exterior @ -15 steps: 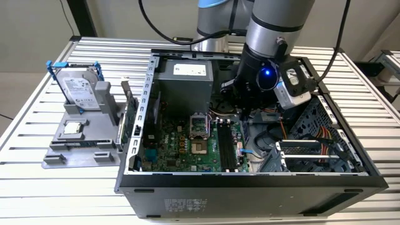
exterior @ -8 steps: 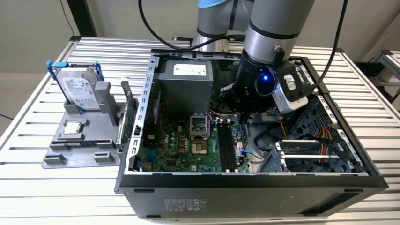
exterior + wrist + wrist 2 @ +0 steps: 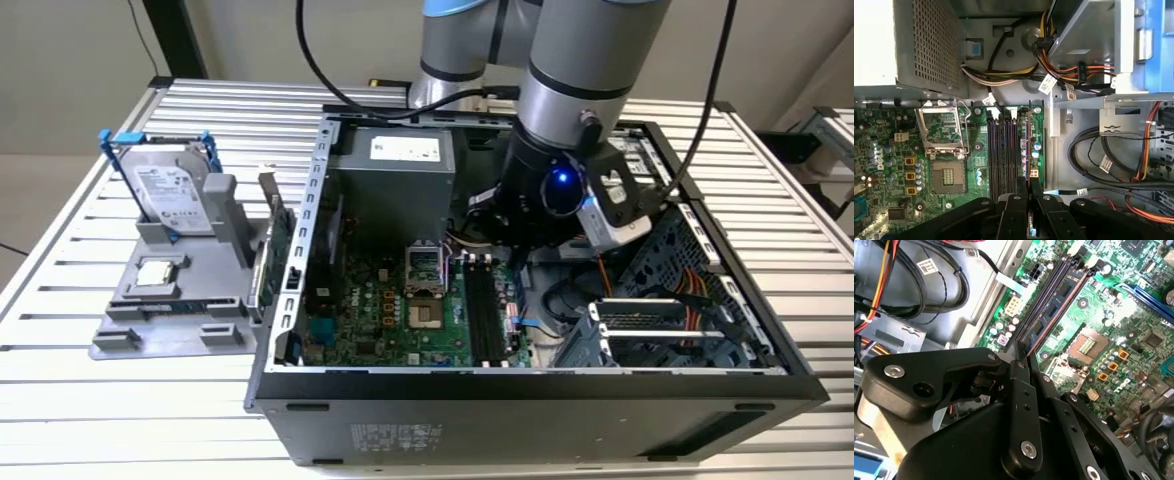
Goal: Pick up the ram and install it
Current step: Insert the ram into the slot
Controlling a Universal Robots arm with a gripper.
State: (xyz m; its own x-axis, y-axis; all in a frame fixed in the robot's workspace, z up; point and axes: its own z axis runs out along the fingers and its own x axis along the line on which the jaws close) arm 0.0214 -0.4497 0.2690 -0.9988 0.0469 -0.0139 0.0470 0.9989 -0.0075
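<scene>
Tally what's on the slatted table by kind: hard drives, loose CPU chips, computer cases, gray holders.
Hard drive: 1
Loose CPU chip: 1
Computer case: 1
Gray holder: 1
Total: 4

one hard drive (image 3: 171, 190), one computer case (image 3: 534, 400)

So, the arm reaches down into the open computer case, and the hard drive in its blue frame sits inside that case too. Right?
Not quite. The arm does reach into the computer case, but the hard drive stands outside it, on the grey holder at the exterior view's left.
</scene>
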